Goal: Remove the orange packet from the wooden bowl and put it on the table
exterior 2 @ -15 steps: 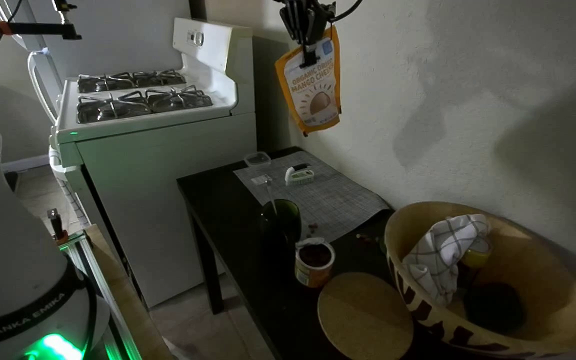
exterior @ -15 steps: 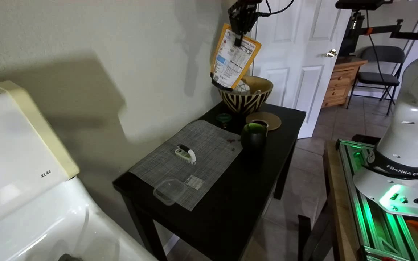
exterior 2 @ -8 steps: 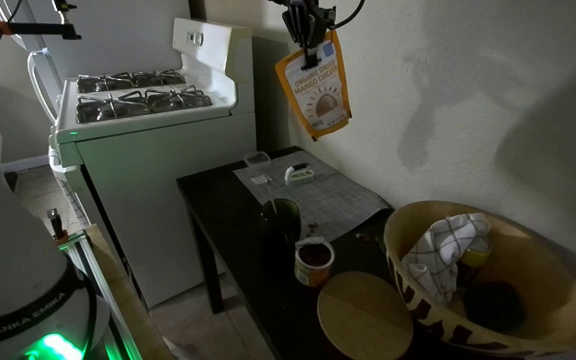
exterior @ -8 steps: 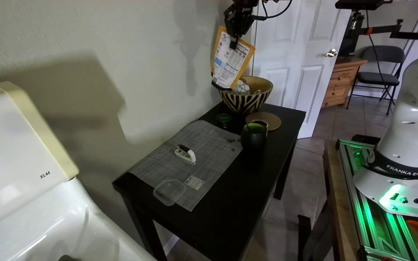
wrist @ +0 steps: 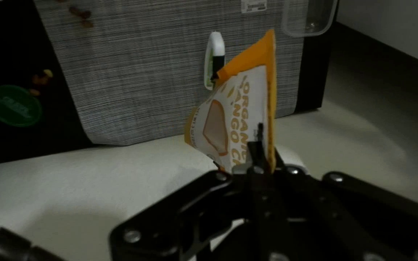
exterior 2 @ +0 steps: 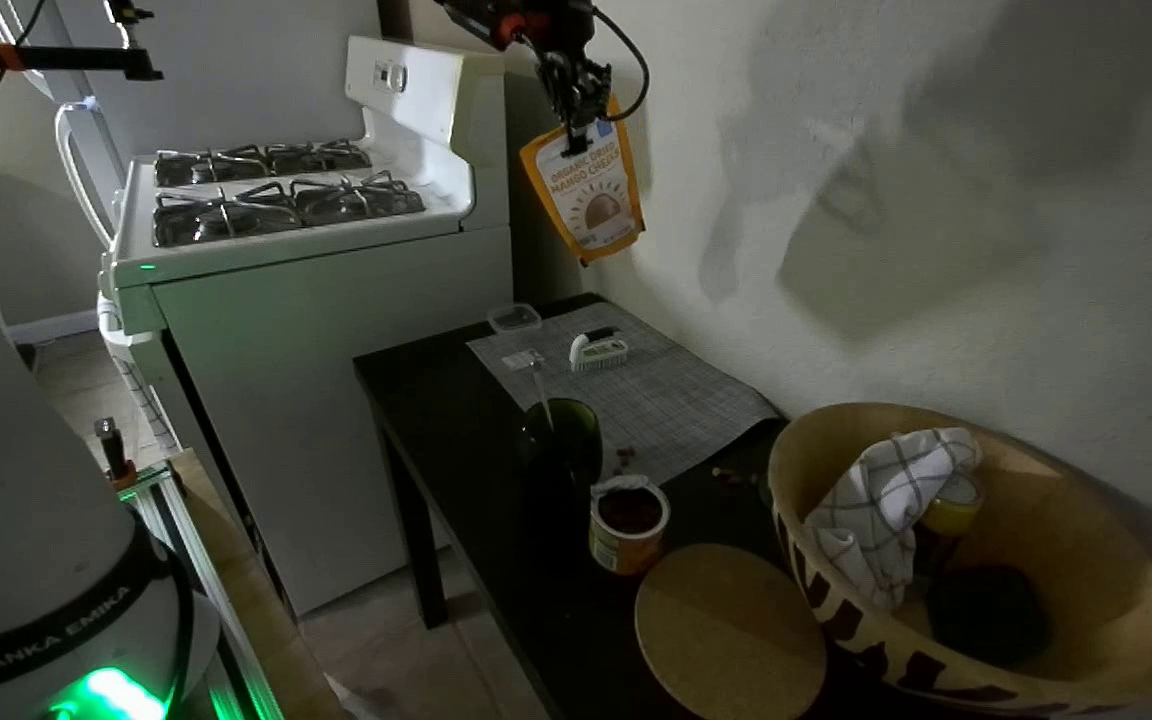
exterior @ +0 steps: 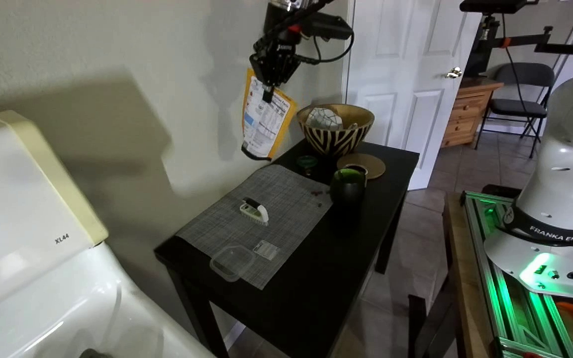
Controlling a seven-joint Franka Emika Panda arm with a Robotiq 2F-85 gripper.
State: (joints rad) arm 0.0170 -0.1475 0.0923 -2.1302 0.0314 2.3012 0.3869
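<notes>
Gripper and orange packet shift farther from the wooden bowl

Pinched near its top edge, the packet marked "Organic Dried Mango Cheeks" hangs at a tilt in midair, well apart from the bowl in both exterior views. The wrist view shows the gripper clamped on it at close range, with a gray placemat beyond. The mat lies on the same black table that bears the bowl.

Just beside the bowl are a round tan board and a small green lid. A tub with its cover peeled back stands a little farther from the bowl, followed by a dark green cup. Reddish bits dot the end of the mat toward the bowl. Farther from it on the mat rests a white-and-green brush; farther still lie a printed label and a clear container that overlaps the mat's edge.

Inside the bowl sit a checked cloth, a yellow item beside it and a dark object too dim to identify. A white stove stands past the table end away from the bowl; a white door stands behind the bowl in an exterior view.
</notes>
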